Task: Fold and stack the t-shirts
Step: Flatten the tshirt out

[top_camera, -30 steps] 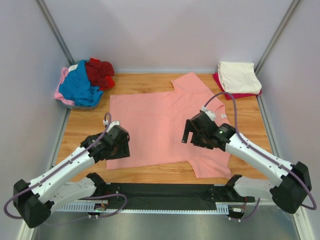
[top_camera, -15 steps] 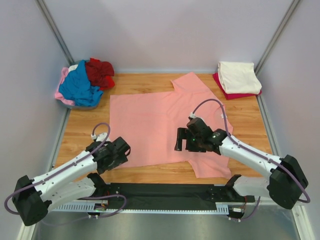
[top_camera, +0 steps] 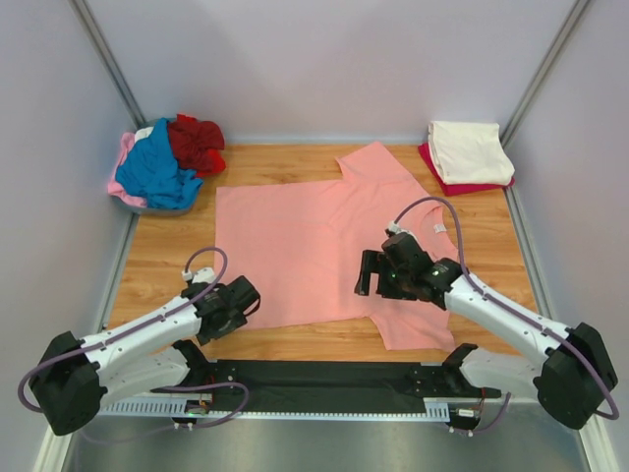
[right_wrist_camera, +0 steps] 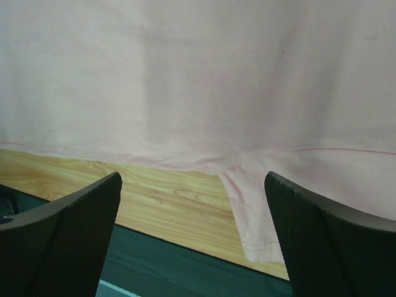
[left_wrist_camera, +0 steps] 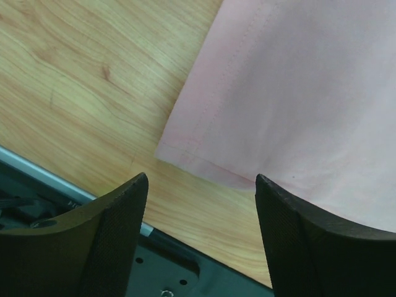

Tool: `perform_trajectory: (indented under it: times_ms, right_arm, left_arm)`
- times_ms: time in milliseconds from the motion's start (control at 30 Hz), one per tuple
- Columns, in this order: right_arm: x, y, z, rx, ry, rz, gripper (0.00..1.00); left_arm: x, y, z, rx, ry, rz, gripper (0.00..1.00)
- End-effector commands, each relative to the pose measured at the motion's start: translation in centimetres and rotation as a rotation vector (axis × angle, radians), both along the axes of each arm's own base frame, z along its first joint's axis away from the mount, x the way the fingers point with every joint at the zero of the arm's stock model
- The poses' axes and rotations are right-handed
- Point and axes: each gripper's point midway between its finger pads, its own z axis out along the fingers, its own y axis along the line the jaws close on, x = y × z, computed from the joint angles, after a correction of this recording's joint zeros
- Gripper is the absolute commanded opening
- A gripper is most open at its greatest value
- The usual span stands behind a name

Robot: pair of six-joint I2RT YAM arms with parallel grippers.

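The left gripper is spread wide and empty, with the near corner of the salmon-pink shirt lying flat on the table just ahead, between its fingers. The right gripper is fully open too, holding nothing, hovering over the hem where the sleeve branches off. A shallow pinch on the left could slip off the thin corner, and the right could catch the sleeve along with the hem, dragging the fold crooked
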Motion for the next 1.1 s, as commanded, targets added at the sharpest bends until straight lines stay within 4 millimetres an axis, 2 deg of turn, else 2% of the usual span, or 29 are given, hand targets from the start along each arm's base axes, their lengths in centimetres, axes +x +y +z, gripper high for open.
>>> perform_trajectory:
  times_ms: [0,67,100,133,300,467,567,667,700,900,933,1000,1067]
  right_arm:
    - [0.0,-0.5,0.4,-0.004,-0.023,-0.011,1.00]
    - [-0.3,-0.6,0.1,-0.004,-0.011,-0.013,1.00]
    - [-0.3,-0.6,0.0,-0.004,-0.007,-0.017,1.00]
    - [-0.6,-0.9,-0.1,-0.012,0.001,-0.021,1.00]
    - [-1.9,-3.7,-0.9,-0.072,0.029,-0.143,1.00]
    - [-3.4,-5.4,-0.5,-0.082,0.049,-0.211,1.00]
    - [-4.5,-6.5,-0.4,-0.097,0.066,-0.226,1.00]
    - [-5.4,-6.3,-0.1,-0.059,0.086,-0.229,1.00]
    - [-5.6,-6.4,-0.1,-0.060,0.094,-0.233,1.00]
    - [-6.4,-6.7,-0.6,-0.080,0.138,-0.239,1.00]
    - [-6.5,-6.8,-0.6,-0.082,0.145,-0.241,1.00]
    - [-6.6,-6.8,-0.6,-0.086,0.151,-0.242,1.00]
    - [-6.3,-6.6,-0.5,-0.082,0.143,-0.242,1.00]
  left_arm:
    - [1.7,-1.0,0.3,-0.034,-0.081,-0.006,0.75]
    - [1.6,-0.9,-0.1,-0.029,-0.077,-0.007,0.73]
    - [1.7,-0.8,-0.2,-0.019,-0.076,-0.011,0.65]
    - [1.7,-0.8,-0.3,-0.017,-0.076,-0.013,0.63]
    - [2.0,-0.8,-0.3,-0.005,-0.080,-0.021,0.60]
    - [2.4,-1.0,-0.6,0.019,-0.071,-0.055,0.56]
    - [2.5,-1.0,-0.7,0.029,-0.069,-0.067,0.48]
    - [2.6,-1.1,-0.7,0.024,-0.076,-0.074,0.36]
    - [2.6,-1.1,-0.8,0.023,-0.078,-0.076,0.29]
    - [3.0,-1.4,-1.1,0.010,-0.096,-0.101,0.10]
    - [3.1,-1.6,-0.9,0.005,-0.099,-0.102,0.11]
    - [2.4,-1.4,-0.5,0.007,-0.076,-0.078,0.46]
    - [2.0,-1.6,0.0,-0.020,-0.077,-0.082,0.71]
